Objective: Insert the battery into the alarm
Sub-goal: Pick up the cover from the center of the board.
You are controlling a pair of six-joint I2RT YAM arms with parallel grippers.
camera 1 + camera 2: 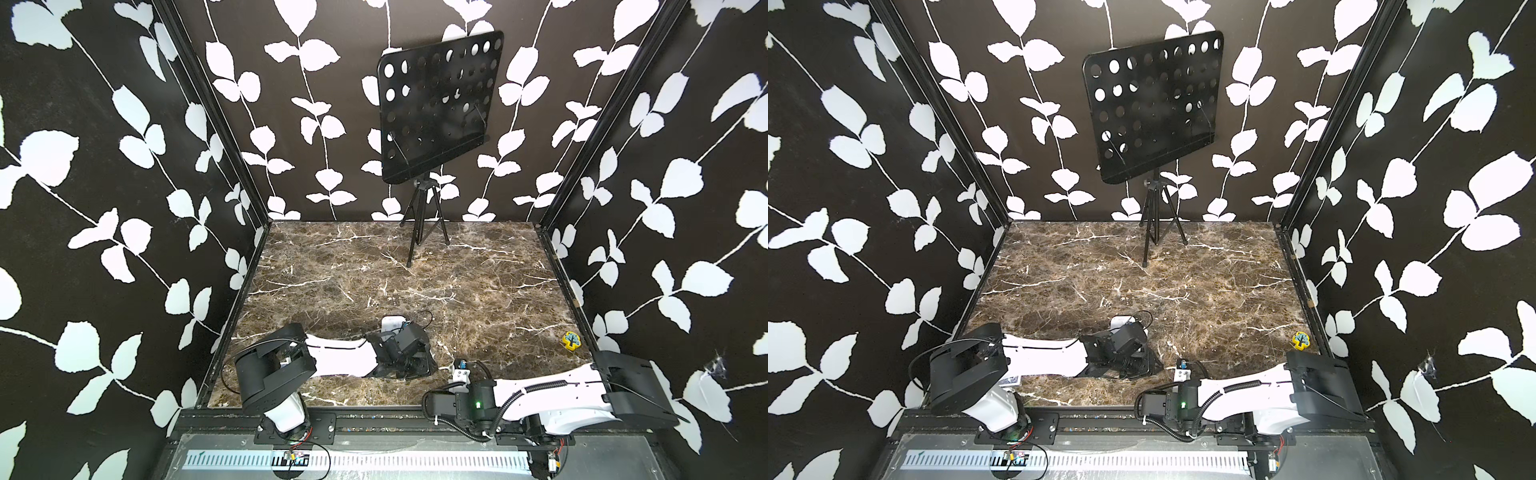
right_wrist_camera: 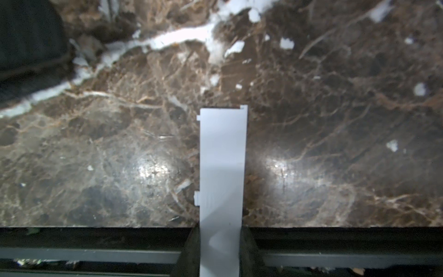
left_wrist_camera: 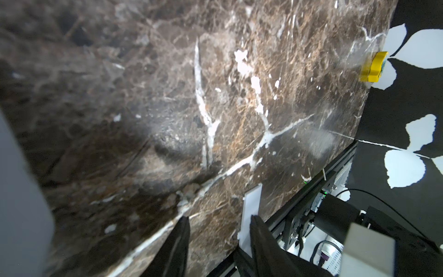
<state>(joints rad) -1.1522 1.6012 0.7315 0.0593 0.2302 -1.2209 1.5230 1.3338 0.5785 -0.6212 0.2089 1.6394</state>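
Observation:
The alarm (image 1: 392, 323) is a white rounded case lying on the marble table, mostly hidden behind my left wrist; it also shows as the alarm (image 1: 1121, 321). In the left wrist view my left gripper (image 3: 219, 223) is open, with marble and part of the battery cover showing between its dark fingers. My right gripper (image 2: 220, 237) is shut on a white battery cover (image 2: 223, 156), a flat strip with small tabs that points out over the table's front edge. The same cover (image 3: 251, 206) shows just beyond my left fingertips. The battery is out of view.
A yellow tree-shaped block (image 1: 571, 341) sits near the right wall. A black perforated music stand (image 1: 436, 112) on a tripod stands at the back. A blue-patterned card box (image 1: 1009, 380) peeks out under my left arm. A black rail (image 2: 96, 239) runs along the table's front edge.

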